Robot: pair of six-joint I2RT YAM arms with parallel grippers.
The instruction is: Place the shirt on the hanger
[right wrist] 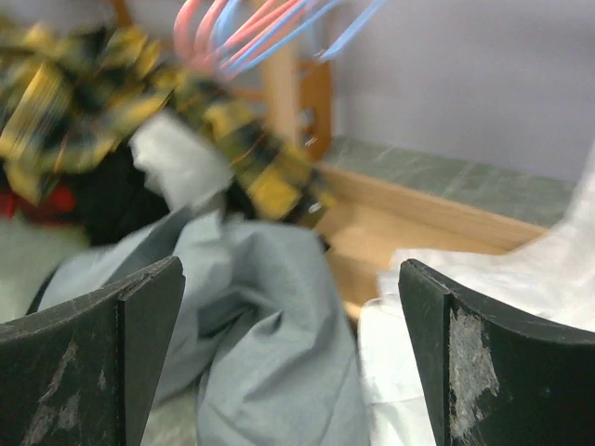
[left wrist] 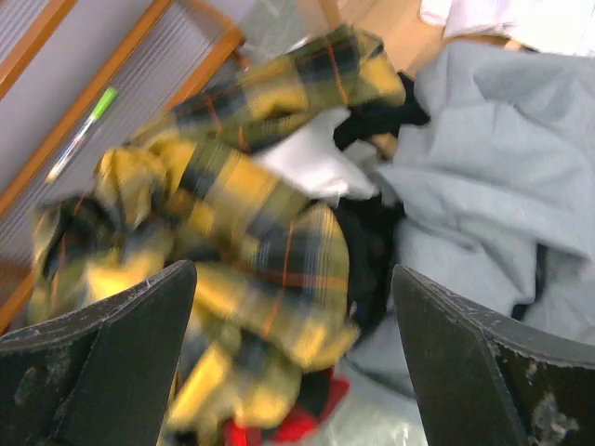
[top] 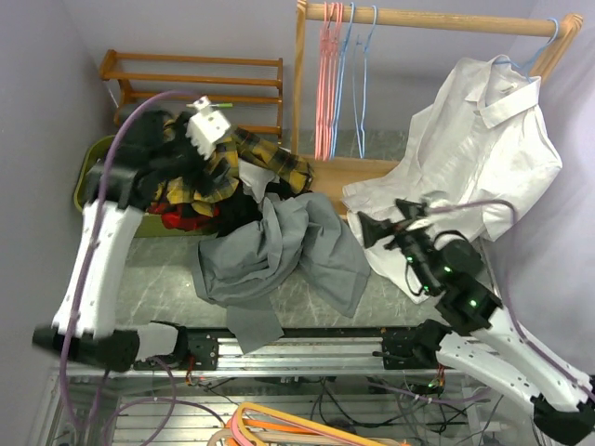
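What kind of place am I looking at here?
Likely a robotics lab staged as a laundry corner: a wooden clothes rail with pink hangers, a heap of clothes, loose cables underneath.

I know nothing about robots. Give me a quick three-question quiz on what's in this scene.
1. True or false: the grey shirt lies crumpled on the table, on no hanger.
2. The white shirt hangs from: A the wooden rail; B a ceiling hook; C a door handle.
3. Fill in: the left gripper and right gripper both stand ___.
Key: 1 true; 2 A; 3 open.
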